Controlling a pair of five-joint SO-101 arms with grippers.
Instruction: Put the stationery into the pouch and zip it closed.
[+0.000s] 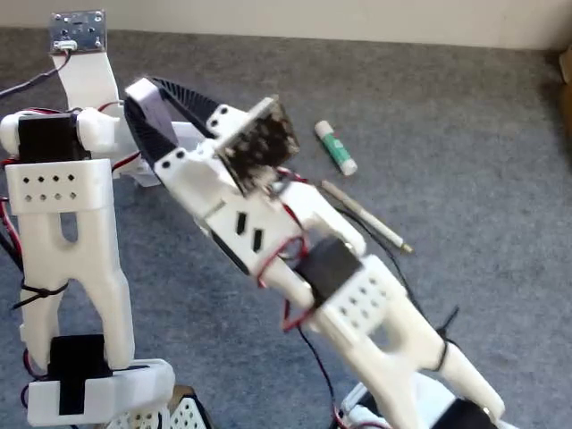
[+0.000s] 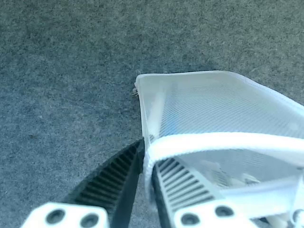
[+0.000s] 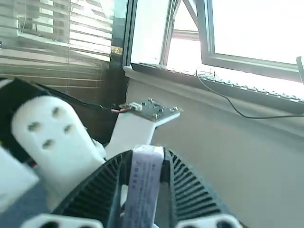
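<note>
Left gripper [image 2: 145, 148] is clamped on the rim of the white mesh pouch [image 2: 213, 109], with one black ribbed finger [image 2: 111, 187] outside and the other under the mesh. The pouch mouth gapes open, and the pouch hangs above the grey carpet-like surface [image 2: 71, 71]. Right gripper [image 3: 145, 159] is closed on a pale strip [image 3: 142, 190], flat and upright between its ribbed fingers; whether this strip is part of the pouch cannot be told. From above, the right arm slants across the middle of the table, its gripper [image 1: 145, 112] close beside the left arm's wrist. The right wrist view looks at the left arm's camera board [image 3: 149, 109] just beyond the fingertips, with a wall and windows behind. Two items lie loose on the surface [image 1: 465, 107], outside the pouch. One is a glue stick [image 1: 335, 147] with a green band. Near it is a pen [image 1: 371, 221], its near end just beside the right arm.
</note>
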